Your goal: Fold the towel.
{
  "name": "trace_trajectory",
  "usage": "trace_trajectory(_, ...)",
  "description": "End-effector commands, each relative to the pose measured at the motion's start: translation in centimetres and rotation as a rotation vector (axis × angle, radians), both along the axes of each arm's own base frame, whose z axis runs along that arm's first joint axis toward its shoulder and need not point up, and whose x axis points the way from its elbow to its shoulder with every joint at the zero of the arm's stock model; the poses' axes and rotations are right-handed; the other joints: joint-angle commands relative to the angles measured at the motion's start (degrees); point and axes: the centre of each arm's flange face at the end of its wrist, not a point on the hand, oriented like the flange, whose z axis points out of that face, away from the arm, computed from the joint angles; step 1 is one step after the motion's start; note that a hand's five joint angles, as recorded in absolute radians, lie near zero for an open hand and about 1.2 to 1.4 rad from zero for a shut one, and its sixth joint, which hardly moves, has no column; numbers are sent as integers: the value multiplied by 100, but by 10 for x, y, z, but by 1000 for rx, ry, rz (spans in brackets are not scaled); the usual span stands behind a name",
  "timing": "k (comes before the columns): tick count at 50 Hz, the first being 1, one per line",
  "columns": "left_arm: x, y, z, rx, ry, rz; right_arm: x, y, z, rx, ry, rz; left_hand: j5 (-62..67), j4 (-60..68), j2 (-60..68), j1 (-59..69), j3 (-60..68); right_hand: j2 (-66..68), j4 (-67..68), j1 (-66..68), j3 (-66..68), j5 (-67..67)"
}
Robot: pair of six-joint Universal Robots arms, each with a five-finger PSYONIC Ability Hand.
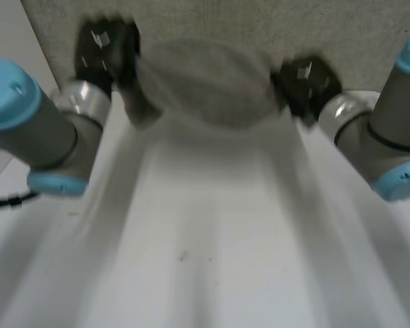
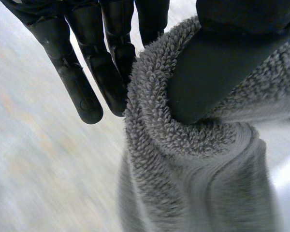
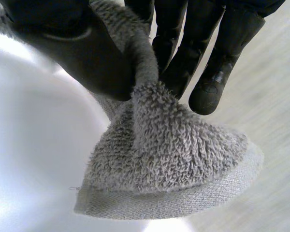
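Head view: left hand [image 1: 106, 49] and right hand [image 1: 306, 80] are up at the far end of the table [image 1: 205, 232]. The grey towel [image 1: 205, 85] sags in a bundle between them. It looks lifted, but whether any of it touches the table can't be told.

Left wrist view: the left hand [image 2: 212, 67] is grasping the towel [image 2: 183, 183]. The thumb presses a bunched roll of terry against the fingers [image 2: 89, 96], which run nearly straight behind the cloth. The rest of the cloth hangs below the pinch.

Right wrist view: the right hand [image 3: 79, 55] is also grasping the towel [image 3: 169, 164], pinched between thumb and fingers [image 3: 210, 92]. A corner with its flat woven hem [image 3: 174, 203] sticks out past the fingertips.

Handling, as a judgement:
- The towel is soft, limp thick pile and probably light, so it has no stiffness and will droop wherever it isn't held.
- The loops give good friction, so slip is unlikely.
- The bigger risk is the bunched cloth on the left making an uneven fold.
- The best hold is at the corners on the hem, as on the right.
- The left pinch looks further into the cloth, with no hem visible there.
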Motion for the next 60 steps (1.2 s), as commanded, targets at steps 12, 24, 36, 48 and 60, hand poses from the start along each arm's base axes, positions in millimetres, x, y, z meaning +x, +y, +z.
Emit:
trace_trajectory(12,26,79,-110,739,-327,-104,-54,18,-66,462,201,-82,1189,1017,1018,1179,1029,425,331,520,356,273)
trace_trajectory(24,14,75,-107,699,-327,-119,-104,14,-59,401,145,-228,-1172,-1344,-1342,-1182,-1332,425,331,520,356,273)
trace_trajectory(36,-3,99,-83,587,-288,-177,-105,10,-102,409,66,-258,-5740,-5911,-5910,-5749,-5899,425,331,520,356,273)
trace_trajectory(48,22,165,-78,558,-300,-24,-105,12,-106,412,65,-255,-5403,-5575,-5573,-5413,-5563,425,331,520,356,273)
trace_trajectory(60,40,186,-107,653,-386,33,-105,13,-114,428,75,-254,-2712,-2884,-2882,-2722,-2871,425,331,520,356,273)
